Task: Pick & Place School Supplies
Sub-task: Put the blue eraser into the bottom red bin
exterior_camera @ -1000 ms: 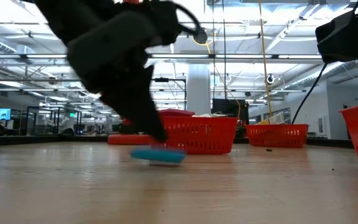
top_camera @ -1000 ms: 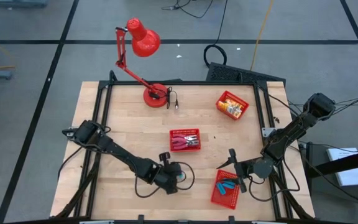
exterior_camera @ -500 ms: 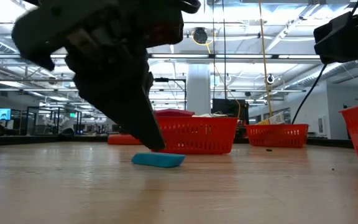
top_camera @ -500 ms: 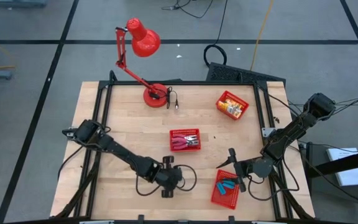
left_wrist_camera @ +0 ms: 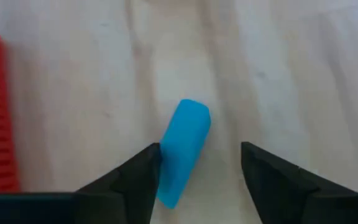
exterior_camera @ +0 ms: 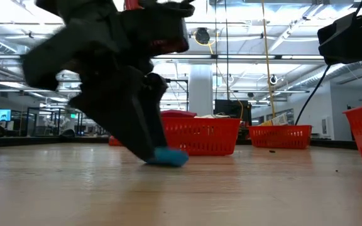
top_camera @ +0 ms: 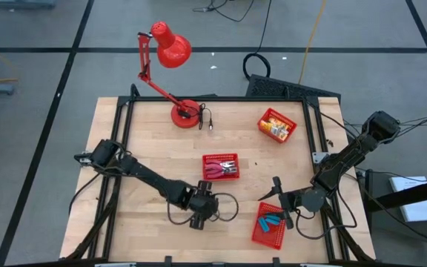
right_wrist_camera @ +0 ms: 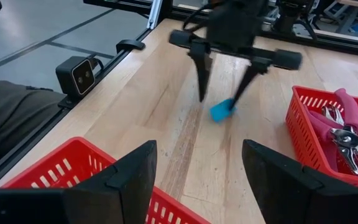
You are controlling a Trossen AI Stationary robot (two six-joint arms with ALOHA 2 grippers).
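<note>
High view: the left arm reaches in from the table's (top_camera: pixel 161 148) left edge and stretches low across the wood toward the front centre, with the left gripper (top_camera: pixel 202 210) pointing down at the board. In the left wrist view its fingers (left_wrist_camera: pixel 132 180) stand apart, holding nothing — a small blue block (left_wrist_camera: pixel 183 149) lies flat on the wood between them, its lower end just beside one finger and clear of the other. The low view shows the same block (exterior_camera: pixel 167 157) resting on the table at the gripper's tips, partly hidden by them.

Compared with a second ago, the left gripper has turned and shifted slightly toward the table's middle, and its fingers, closed then, have spread; half a second ago the block lay in plain view just beside the tips, and now they straddle it.

Behind the gripper, mid-table, a red basket (top_camera: pixel 220 167) holds red-handled metal tools (right_wrist_camera: pixel 347 134). Further right, at the back, a second basket (top_camera: pixel 276 124) holds yellow-and-white packets.

The right arm comes in from the right edge and has not moved. The right gripper (top_camera: pixel 279 202) hovers beside the front-right basket (top_camera: pixel 270 225), which holds more blue blocks; its fingers (right_wrist_camera: pixel 120 180) are spread wide and empty.
</note>
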